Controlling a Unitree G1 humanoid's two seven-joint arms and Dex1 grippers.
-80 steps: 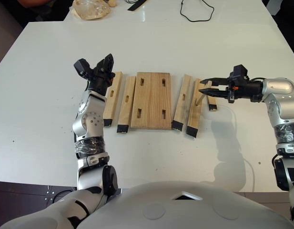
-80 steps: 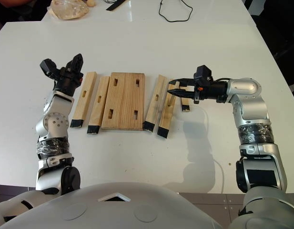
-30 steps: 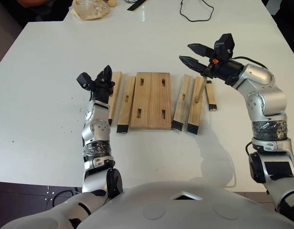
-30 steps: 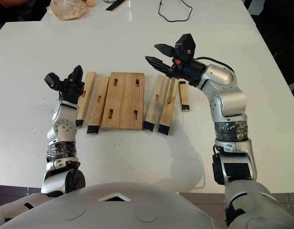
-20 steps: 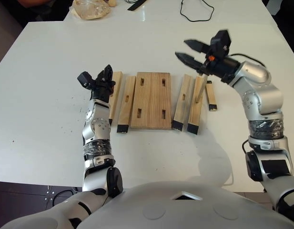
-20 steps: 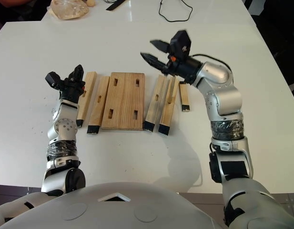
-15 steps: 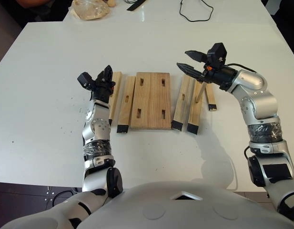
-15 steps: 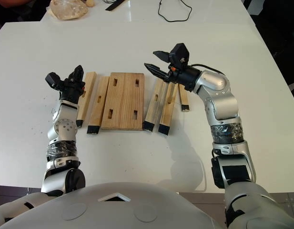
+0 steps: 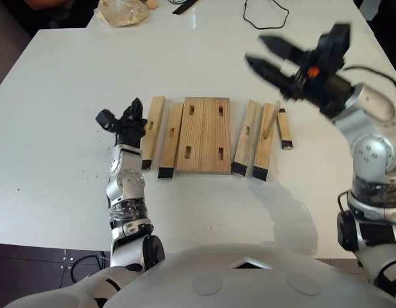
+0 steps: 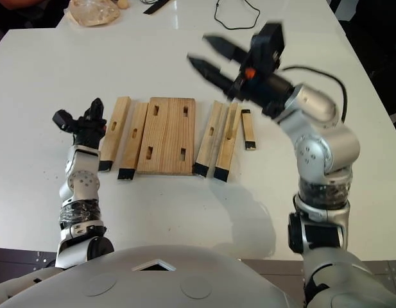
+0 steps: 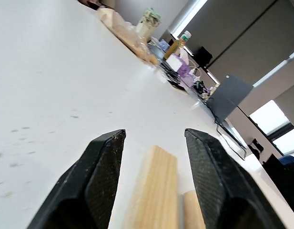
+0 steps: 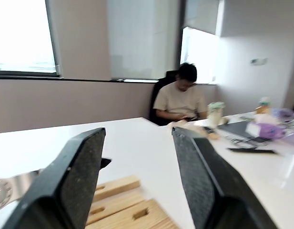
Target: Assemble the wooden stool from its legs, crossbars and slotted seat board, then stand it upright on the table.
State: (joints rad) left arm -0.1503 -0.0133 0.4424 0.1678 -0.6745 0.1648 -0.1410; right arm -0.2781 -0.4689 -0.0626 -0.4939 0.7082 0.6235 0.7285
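The worktop point(image 9: 63, 70) gives you broad white surface on every side of the parts. A wide strip runs between them and the near edge, there is more out to the left edge, and a deep stretch reaches toward the far edge.

The slotted seat board point(image 9: 203, 135) lies flat at the middle. Two legs lie side by side just to its left: the inner left leg point(image 9: 171, 138) and the outer left leg point(image 9: 153, 128). Two more lie just to its right: the inner right leg point(image 9: 246, 136) and the outer right leg point(image 9: 263, 144). A short crossbar point(image 9: 285, 128) lies just beyond those. A thin stick point(image 9: 270, 120) rests at a slant on the outer right leg; it may be another crossbar, but you cannot be sure from here.

Your left hand point(image 9: 119, 115) sits low beside the far end of the outer left leg, fingers partly open and holding nothing. In the left wrist view that leg's end shows between the fingers point(image 11: 99, 186).

Your right hand point(image 9: 255, 51) hangs high over the right-hand legs, well off the worktop, fingers parted and holding nothing.

At the far edge sits a clear plastic bag point(image 9: 124, 11) with pale contents too small to make out. Near it are a black cable point(image 9: 262, 16) and a dark strap point(image 9: 185, 5).
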